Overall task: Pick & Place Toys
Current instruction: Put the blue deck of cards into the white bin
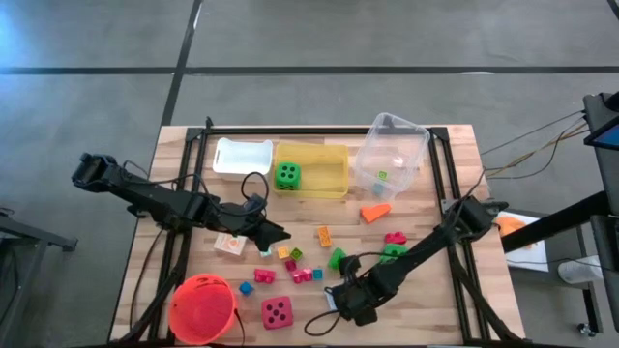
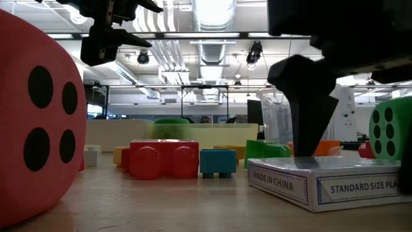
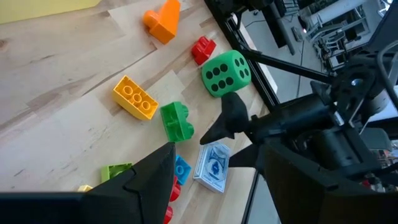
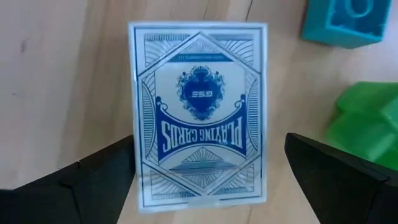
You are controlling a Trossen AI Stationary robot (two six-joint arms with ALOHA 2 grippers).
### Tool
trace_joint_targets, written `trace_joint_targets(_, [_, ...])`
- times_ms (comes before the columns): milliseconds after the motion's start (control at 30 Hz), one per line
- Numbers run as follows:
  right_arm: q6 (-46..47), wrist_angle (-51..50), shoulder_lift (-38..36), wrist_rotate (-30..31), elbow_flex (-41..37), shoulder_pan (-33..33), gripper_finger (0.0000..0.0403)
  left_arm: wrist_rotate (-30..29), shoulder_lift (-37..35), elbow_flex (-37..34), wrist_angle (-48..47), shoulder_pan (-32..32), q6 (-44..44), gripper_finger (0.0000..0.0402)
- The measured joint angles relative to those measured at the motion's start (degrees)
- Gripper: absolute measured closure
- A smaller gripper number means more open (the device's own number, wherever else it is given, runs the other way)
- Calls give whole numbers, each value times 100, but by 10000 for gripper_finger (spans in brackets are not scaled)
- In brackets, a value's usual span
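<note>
Holding green die (image 1: pixel 286 175): yellow bin (image 1: pixel 331 182); right end effector (image 4: pixel 208 180) spread over card deck (image 4: pixel 199 112).

clear: bare wood on one side of card box (image 4: pixel 198 115) under my right pincer (image 4: pixel 208 180) | blocked: green block (image 4: pixel 367 124), blue block (image 4: pixel 348 22) just beside

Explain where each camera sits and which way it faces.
High: overhead, looking down; both arms.
Low: tabletop level, facing the room; blue-and-white playing-card box, dark finger above it.
Left wrist: faces the toys and the right arm.
Right wrist: looks down on the box, open right pincer straddling it.
Low, left and right wrist views share the box.
</note>
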Motion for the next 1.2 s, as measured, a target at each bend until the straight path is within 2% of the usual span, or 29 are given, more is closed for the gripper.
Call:
trace_joint_targets(167, [-257,25,131,-45,15,0,19,2,0,2,-2,0,-1,170])
trace_joint_targets(367, [-278,53,178,-194,22,0,113,2,0,0,0,0,-76,170])
trace_joint_targets(533, [-232,42,129,-190,9,0,112,2,0,0,0,0,-473,170])
trace_joint_targets(800, [193,-48,-195,-107,-31,0,112,47,2,-4,7,0,-1656,170])
trace_joint_targets(967, [460,-233,-661,253,-26,0,112,44,54,-4,275,2,-2036,170])
trace_joint_targets(1200, [873,-326,-1601,1155,-11,-249,112,61,569,17,1365,84,-2295,170])
